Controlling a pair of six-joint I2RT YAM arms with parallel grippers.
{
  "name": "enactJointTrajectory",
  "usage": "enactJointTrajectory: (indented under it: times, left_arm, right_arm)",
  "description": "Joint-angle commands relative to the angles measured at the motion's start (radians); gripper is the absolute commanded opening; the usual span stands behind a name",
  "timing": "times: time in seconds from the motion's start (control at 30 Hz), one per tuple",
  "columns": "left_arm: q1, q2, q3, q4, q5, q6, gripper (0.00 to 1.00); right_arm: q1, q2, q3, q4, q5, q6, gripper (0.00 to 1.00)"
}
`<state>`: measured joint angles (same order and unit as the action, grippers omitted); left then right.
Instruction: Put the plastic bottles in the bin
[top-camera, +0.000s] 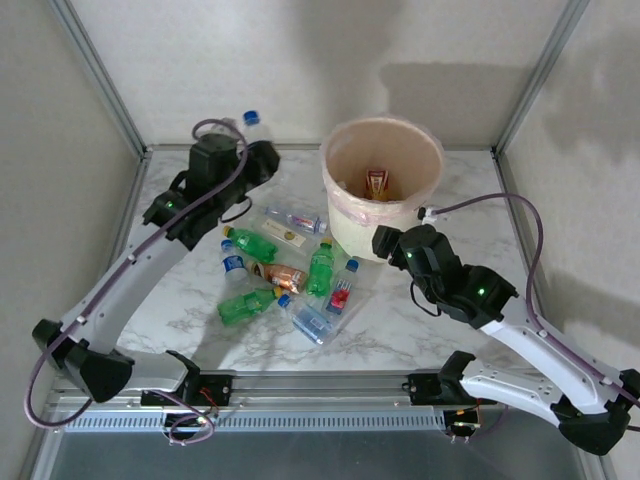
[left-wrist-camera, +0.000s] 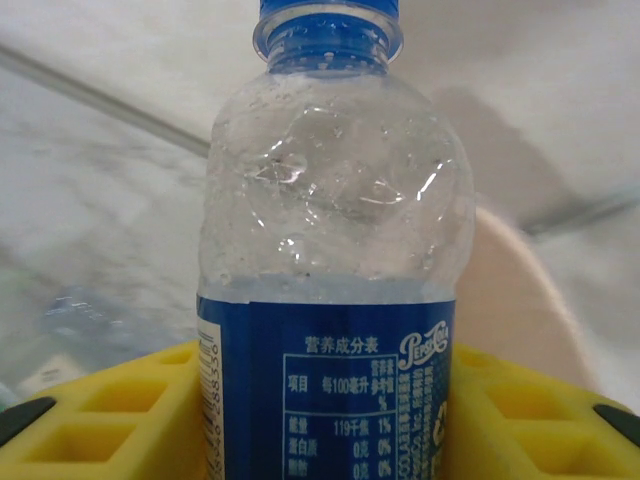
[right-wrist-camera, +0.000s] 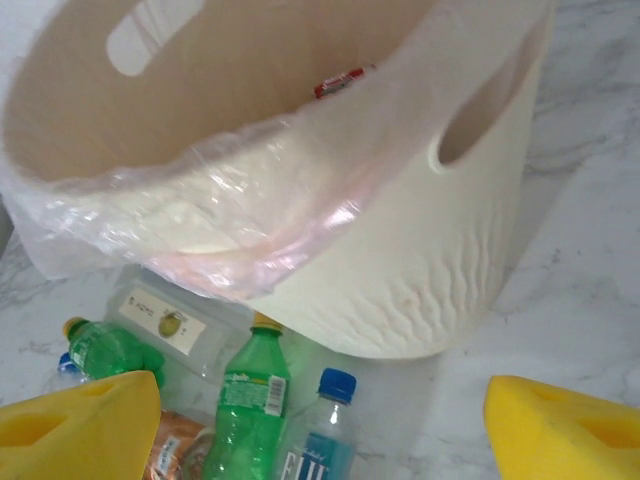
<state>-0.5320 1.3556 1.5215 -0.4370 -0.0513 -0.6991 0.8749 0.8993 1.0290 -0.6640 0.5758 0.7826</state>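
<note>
Progress: an early stage was judged. One bottle was in hand, at least one lay in the bin, and most were left on the worktop (top-camera: 420, 330).
Left end effector (left-wrist-camera: 325, 405): it was clenched on a clear bottle (left-wrist-camera: 335, 200), the blue label gripped between the yellow fingers (left-wrist-camera: 120, 420) and the blue cap pointing away from the wrist.
Held bottle, place: it was seen near the back left of the worktop, well apart from the bin and not yet over it.
Loose pile, place: the bottles were scattered between the two arms, just left of the bin's base, several touching or overlapping.
Loose pile, count: about nine were counted. There were three green bottles (top-camera: 320, 268), one copper-labelled bottle (top-camera: 278, 273) and roughly five clear bottles (top-camera: 312, 322). The overlaps made the last figure uncertain.
Bin (top-camera: 345, 215): one was counted, upright at the back centre and lined with a thin bag (right-wrist-camera: 250, 200).
Bin contents: one orange-labelled bottle (top-camera: 377, 183) was visible on the bottom. Whether more lay beside it could not be told.
Right end effector (top-camera: 383, 240): it was released and grasping nothing, held high by the bin's front right and facing the pile.
Left to do: the held bottle was to be dropped in, then each loose one fetched.
</note>
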Motion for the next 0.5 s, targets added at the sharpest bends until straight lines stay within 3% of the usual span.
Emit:
enactJointTrajectory:
  times: [0.0,0.2,0.47]
  left_arm:
    - [-0.073,0.095,0.115,0.029,0.02,0.056,0.45]
    - [-0.194,0.318,0.336,0.056,0.051,0.097,0.45]
    - [-0.233,0.528,0.517,0.017,0.074,0.103,0.46]
  right_arm:
    - [-0.006,-0.015,-0.023,-0.052,-0.01,0.053,0.83]
    - [0.008,-0.017,-0.066,-0.063,-0.069,0.079,0.81]
    - [0.027,-0.043,-0.096,-0.066,-0.073,0.09,0.82]
